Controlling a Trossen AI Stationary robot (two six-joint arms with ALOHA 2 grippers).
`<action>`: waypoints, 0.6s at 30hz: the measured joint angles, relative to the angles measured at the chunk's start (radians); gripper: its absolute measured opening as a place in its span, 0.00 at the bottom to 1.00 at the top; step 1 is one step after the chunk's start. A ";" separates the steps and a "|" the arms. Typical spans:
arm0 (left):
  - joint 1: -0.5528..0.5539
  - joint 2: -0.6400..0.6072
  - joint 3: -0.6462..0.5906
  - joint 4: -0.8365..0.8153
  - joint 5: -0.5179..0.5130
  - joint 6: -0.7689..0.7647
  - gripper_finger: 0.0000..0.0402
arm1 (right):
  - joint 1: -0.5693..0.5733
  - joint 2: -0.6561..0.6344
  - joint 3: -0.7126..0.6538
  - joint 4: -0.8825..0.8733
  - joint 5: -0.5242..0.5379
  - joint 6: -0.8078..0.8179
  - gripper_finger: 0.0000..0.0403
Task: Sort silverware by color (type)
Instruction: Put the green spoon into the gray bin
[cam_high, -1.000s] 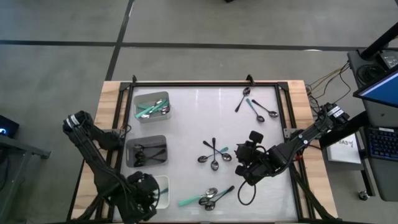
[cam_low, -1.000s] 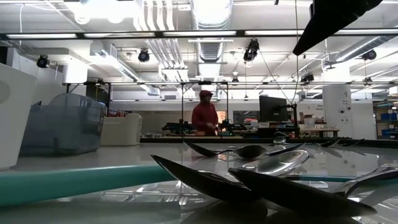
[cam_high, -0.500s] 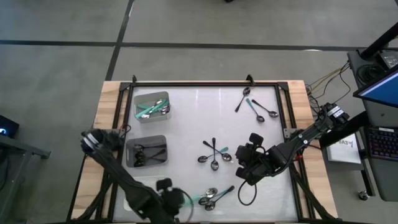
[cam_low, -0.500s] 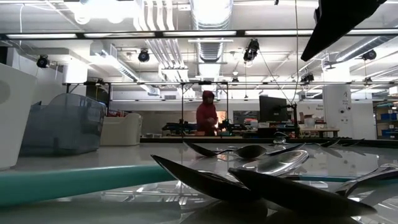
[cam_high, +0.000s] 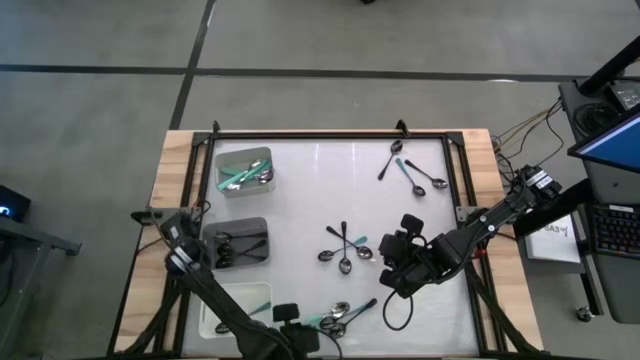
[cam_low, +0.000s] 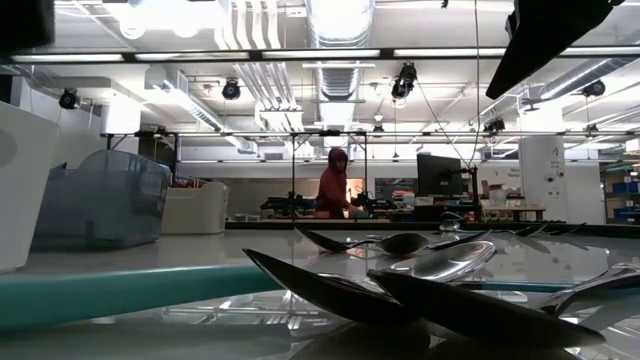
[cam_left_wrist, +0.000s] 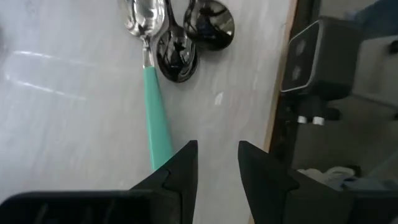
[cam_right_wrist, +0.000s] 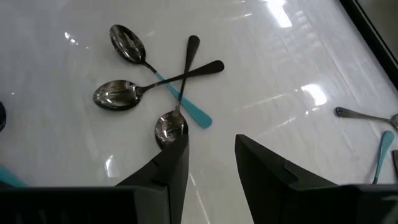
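Near the table's front edge lies a group of spoons (cam_high: 337, 318). One has a teal handle (cam_left_wrist: 155, 118), and shiny bowls (cam_left_wrist: 177, 55) lie together at its end. My left gripper (cam_left_wrist: 217, 163) hovers open over the table just beside that handle's free end, nothing between its fingers. Three crossed spoons (cam_right_wrist: 158, 84), two black-handled and one teal, lie mid-table. My right gripper (cam_right_wrist: 211, 165) hangs open above and to the right of them (cam_high: 383, 262). More spoons (cam_high: 410, 170) lie at the far right.
Three trays line the left side: a far one with teal-handled spoons (cam_high: 245, 170), a grey middle one with dark spoons (cam_high: 235, 243) and a white near one (cam_high: 232, 302). A camera box (cam_left_wrist: 317, 62) stands at the near edge beside the near spoons. A person stands far behind (cam_low: 335, 185).
My left gripper has swung from over the near white tray toward the table's right edge, along the near edge. It has sunk and rolled, and now hangs over the near group of spoons. The spoons lie as before.
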 joint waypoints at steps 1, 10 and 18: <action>0.001 0.018 0.016 -0.010 0.000 -0.002 0.24 | 0.000 0.000 0.000 0.001 0.000 0.000 0.31; 0.019 0.070 0.056 -0.061 -0.013 -0.017 0.24 | 0.000 0.000 0.000 0.003 0.000 0.034 0.31; 0.019 0.068 0.040 -0.090 -0.017 -0.037 0.24 | 0.000 0.000 0.000 0.005 0.004 0.034 0.31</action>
